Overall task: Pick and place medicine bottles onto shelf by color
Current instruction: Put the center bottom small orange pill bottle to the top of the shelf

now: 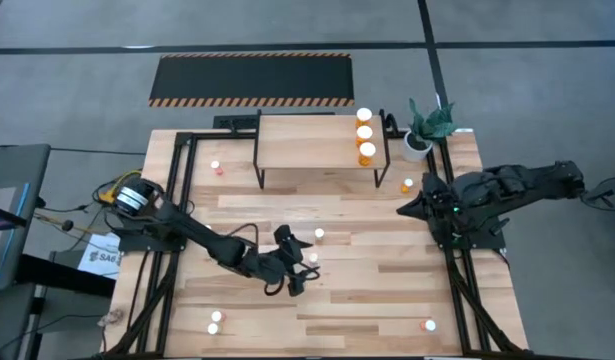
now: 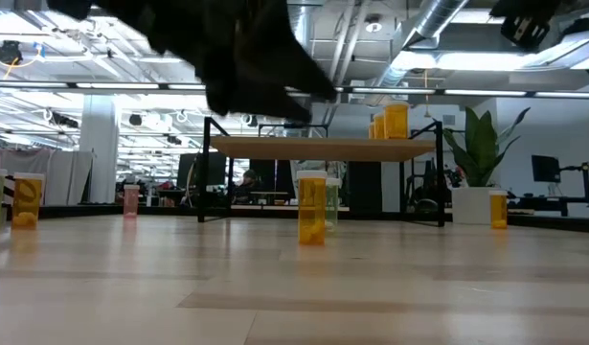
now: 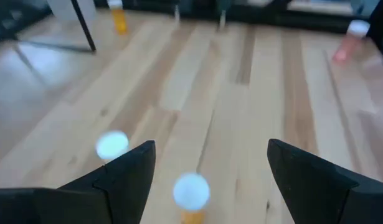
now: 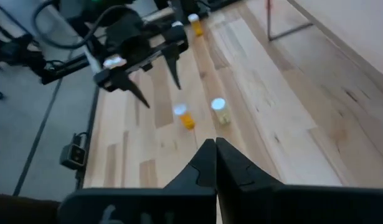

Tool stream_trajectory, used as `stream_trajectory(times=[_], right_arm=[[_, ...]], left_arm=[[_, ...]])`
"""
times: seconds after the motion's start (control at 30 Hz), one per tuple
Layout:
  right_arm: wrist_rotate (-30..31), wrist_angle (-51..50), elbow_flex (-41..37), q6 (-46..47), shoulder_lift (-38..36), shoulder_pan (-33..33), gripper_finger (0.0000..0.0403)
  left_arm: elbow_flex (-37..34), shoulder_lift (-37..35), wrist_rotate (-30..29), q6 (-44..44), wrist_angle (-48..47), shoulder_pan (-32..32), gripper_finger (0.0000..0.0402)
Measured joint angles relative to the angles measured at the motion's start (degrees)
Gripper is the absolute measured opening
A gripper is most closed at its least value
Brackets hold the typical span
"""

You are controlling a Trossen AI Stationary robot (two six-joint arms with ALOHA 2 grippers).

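Dark angular left pincer [image 3: 207, 171] spreads above white-capped cylindrical bottle [image 3: 191, 194].

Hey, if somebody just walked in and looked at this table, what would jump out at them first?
Probably the left pincer, open wide above two bottles at mid-table: an orange bottle and a pale yellow-green bottle beside it. Next, the three orange bottles lined up at the right end of the shelf. The right pincer waits shut at the table's right edge.
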Motion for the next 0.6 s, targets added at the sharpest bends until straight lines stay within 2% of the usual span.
stream_trajectory(times=[0.17, 0.37, 0.6], right_arm=[[0.2, 1.3, -1.9, 1.8, -0.1, 0.0, 0.0013], [0.2, 1.6, -2.5, 2.9, -0.1, -0.1, 0.0013], [0.2, 1.7, -2.5, 3.3, -0.1, -0.1, 0.0014]], left_arm=[[0.0, 5.2, 2.8, -0.1, 6.0, 0.2, 0.0297], [-0.1, 8.2, -1.4, 0.1, 6.9, 0.2, 0.0297], [-0.1, 8.1, -1.5, 0.6, 6.3, 1.0, 0.0294]])
